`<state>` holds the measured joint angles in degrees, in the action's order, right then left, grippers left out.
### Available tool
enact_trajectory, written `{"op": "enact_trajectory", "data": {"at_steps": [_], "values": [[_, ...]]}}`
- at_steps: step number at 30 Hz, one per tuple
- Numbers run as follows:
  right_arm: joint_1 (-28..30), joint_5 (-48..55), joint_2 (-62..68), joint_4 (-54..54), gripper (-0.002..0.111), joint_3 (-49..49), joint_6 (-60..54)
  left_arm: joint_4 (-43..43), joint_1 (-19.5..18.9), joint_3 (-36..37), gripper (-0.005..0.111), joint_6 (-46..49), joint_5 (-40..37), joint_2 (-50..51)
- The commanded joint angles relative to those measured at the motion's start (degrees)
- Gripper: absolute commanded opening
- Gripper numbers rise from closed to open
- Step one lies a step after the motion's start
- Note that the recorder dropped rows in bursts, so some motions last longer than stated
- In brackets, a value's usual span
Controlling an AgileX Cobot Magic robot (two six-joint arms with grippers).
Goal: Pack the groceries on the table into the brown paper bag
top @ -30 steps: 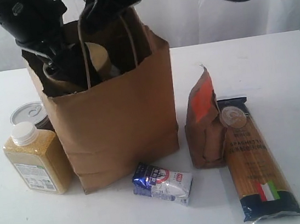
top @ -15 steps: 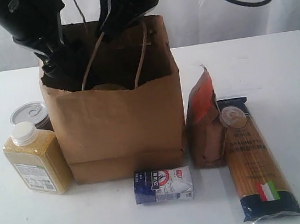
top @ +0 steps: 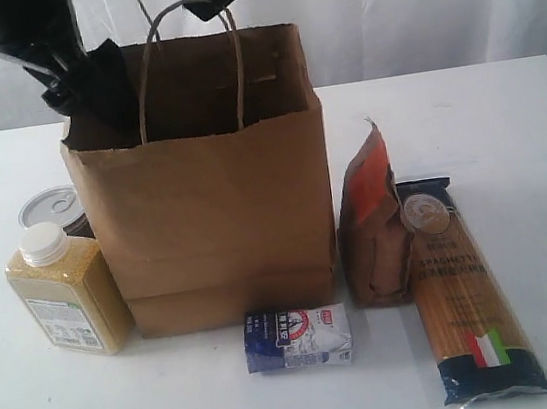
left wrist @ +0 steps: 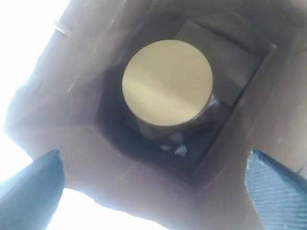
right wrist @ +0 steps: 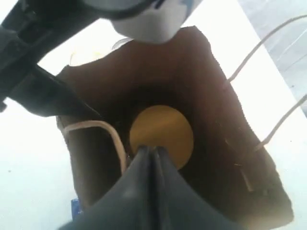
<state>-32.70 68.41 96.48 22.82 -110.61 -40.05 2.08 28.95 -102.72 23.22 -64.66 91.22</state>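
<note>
1. While my left hand (left wrist: 154, 158) hangs wide open at the brown paper bag's (top: 211, 192) left rim, my right hand (right wrist: 152, 153) is pinched shut above its mouth
2. The tan-lidded clear jar (left wrist: 167, 82) stands inside it
3. On the tabletop (top: 504, 114), yellow bottle (top: 68, 292) and tin can (top: 52, 208) sit left of it, pouch (top: 372, 227) and spaghetti packet (top: 468, 300) right

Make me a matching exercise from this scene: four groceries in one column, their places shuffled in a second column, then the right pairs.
Groceries
1. tan-lidded jar
2. tin can
3. blue-white carton
4. spaghetti packet

Places
A. lying in front of the brown paper bag
B. lying flat beside the brown-orange pouch
C. inside the bag, on its floor
D. behind the yellow bottle

Pairs: 1-C, 2-D, 3-A, 4-B
</note>
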Motion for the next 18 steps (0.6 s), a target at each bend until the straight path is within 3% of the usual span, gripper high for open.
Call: {"op": "enact_trajectory", "data": {"at_steps": [1,6,9,18], "values": [[0.18,-0.42,-2.19,0.41,0.000,-0.16,0.71,-1.31,0.35,-0.35,0.081,-5.00,-0.41,-0.59],[0.18,-0.04,-3.01,0.41,0.000,-0.16,1.71,-2.60,0.35,-0.35,0.026,-6.53,-1.25,-0.59],[0.18,0.92,-3.28,0.62,0.000,-0.16,1.84,-1.52,0.35,-0.35,0.000,-6.53,-2.00,-0.84],[0.18,1.55,-5.38,0.66,0.000,-0.06,3.16,-1.12,0.35,-0.35,0.000,-6.78,-0.57,-7.63]]}}
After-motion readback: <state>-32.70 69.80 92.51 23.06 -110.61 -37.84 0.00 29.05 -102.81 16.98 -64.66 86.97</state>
